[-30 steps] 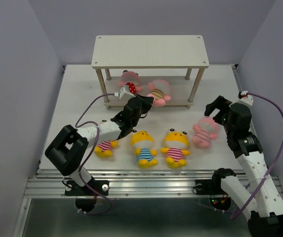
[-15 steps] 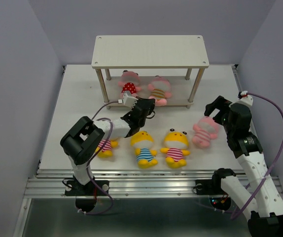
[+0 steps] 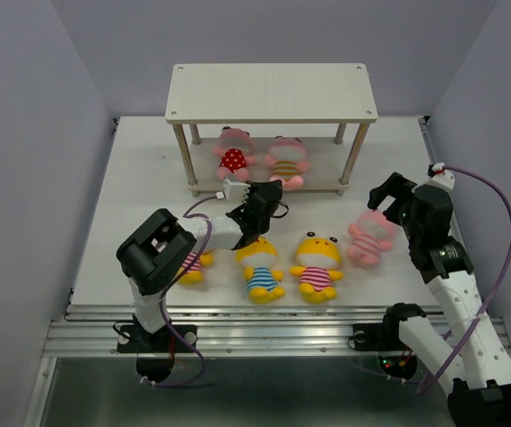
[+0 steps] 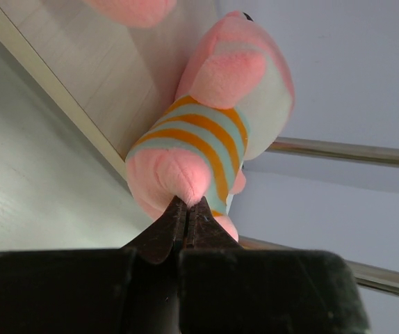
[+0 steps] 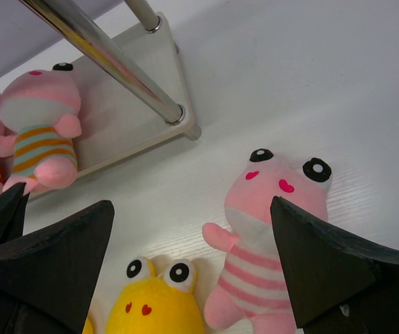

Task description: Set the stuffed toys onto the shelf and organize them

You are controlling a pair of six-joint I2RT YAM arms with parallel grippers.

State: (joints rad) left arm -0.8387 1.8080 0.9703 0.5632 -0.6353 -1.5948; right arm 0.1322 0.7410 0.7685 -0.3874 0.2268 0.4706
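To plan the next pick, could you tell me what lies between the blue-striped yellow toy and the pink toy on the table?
The yellow toy in a pink-striped shirt lies there, as the top view shows.

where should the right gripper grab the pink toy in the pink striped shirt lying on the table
Take the pink-striped toy across its striped torso, which is narrower than the head, coming straight down from above. It lies flat on its back, face up, so the sides of the torso are exposed. The open right gripper is still well above the table.
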